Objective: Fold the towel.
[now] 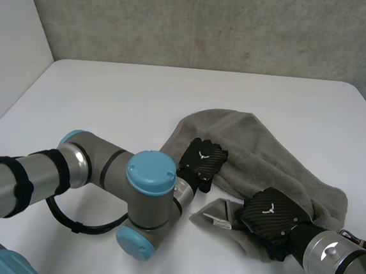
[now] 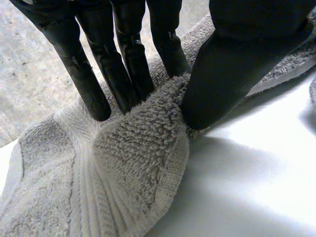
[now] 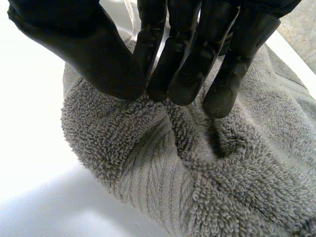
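Observation:
A grey terry towel [image 1: 265, 150] lies crumpled on the white table [image 1: 109, 98], right of the middle. My left hand [image 1: 201, 159] sits on the towel's left edge. In the left wrist view its fingers [image 2: 123, 64] and thumb [image 2: 232, 69] pinch a raised ridge of the towel [image 2: 133, 163] between them. My right hand [image 1: 271, 215] rests on the towel's near edge, beside a white label [image 1: 217, 218]. Its thumb [image 3: 89, 44] and fingers [image 3: 182, 54] close together on a bunched hem of the towel [image 3: 197, 173].
A concrete wall [image 1: 212, 24] rises behind the table's far edge. Bare table stretches to the left of the towel and beyond it. My left arm's elbow [image 1: 147, 198] lies low over the near table, close to the towel's near left corner.

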`<state>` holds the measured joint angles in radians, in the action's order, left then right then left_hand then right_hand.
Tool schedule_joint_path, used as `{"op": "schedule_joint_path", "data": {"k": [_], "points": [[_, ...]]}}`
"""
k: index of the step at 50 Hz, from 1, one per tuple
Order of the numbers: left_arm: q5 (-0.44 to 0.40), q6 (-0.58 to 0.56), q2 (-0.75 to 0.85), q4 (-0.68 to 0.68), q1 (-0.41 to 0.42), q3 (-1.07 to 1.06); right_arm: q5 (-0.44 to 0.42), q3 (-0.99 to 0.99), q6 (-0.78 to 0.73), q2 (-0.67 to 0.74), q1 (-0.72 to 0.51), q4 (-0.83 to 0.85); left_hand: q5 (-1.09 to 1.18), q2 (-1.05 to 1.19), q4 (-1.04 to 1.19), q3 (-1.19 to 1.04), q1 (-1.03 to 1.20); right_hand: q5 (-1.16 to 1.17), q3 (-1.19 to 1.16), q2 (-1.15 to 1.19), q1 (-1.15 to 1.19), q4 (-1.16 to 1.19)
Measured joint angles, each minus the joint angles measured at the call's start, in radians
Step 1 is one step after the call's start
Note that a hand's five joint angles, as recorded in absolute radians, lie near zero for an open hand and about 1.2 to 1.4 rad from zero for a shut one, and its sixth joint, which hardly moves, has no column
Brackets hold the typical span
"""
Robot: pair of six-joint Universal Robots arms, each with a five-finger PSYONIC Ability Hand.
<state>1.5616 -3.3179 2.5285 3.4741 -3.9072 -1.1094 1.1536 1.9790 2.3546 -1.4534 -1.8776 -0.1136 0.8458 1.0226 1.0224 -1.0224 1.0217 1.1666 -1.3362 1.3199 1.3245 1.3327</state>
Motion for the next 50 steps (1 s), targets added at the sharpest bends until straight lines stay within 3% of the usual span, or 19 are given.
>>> {"op": "schedule_joint_path", "data": {"k": [11, 17, 25, 32, 39, 44, 50], "points": [[0.006, -0.004, 0.009, 0.002, -0.001, -0.001, 0.001, 0.0, 0.001, 0.0, 0.0, 0.0, -0.112, -0.116, -0.115, 0.115, -0.114, 0.0, 0.0, 0.0, 0.0, 0.0], [0.001, -0.02, 0.011, 0.002, -0.001, -0.001, 0.002, 0.0, 0.002, -0.001, 0.001, 0.0, 0.117, 0.133, 0.132, -0.131, 0.109, 0.0, 0.0, 0.0, 0.0, 0.0], [0.028, -0.113, -0.033, -0.004, -0.001, -0.01, -0.001, -0.016, 0.013, -0.031, 0.014, 0.005, 0.163, 0.188, 0.189, -0.187, 0.145, 0.0, 0.0, 0.0, 0.0, 0.0], [0.092, -0.16, -0.181, -0.002, -0.049, -0.044, -0.042, -0.084, 0.06, -0.126, 0.054, 0.004, 0.169, 0.193, 0.195, -0.192, 0.145, 0.013, 0.0, 0.016, 0.019, 0.0], [0.131, -0.151, -0.401, 0.001, -0.156, -0.13, -0.109, -0.243, 0.27, -0.234, 0.133, -0.015, 0.175, 0.193, 0.195, -0.193, 0.145, 0.014, 0.0, 0.02, 0.02, 0.0], [0.131, -0.106, -0.582, 0.004, -0.2, -0.226, -0.137, -0.363, 0.498, -0.279, 0.173, -0.02, 0.178, 0.193, 0.195, -0.193, 0.145, 0.015, 0.0, 0.02, 0.02, 0.0], [0.121, -0.044, -0.752, 0.004, -0.245, -0.34, -0.166, -0.454, 0.668, -0.287, 0.208, -0.035, 0.178, 0.194, 0.196, -0.194, 0.145, 0.015, 0.0, 0.02, 0.021, 0.0]]}}
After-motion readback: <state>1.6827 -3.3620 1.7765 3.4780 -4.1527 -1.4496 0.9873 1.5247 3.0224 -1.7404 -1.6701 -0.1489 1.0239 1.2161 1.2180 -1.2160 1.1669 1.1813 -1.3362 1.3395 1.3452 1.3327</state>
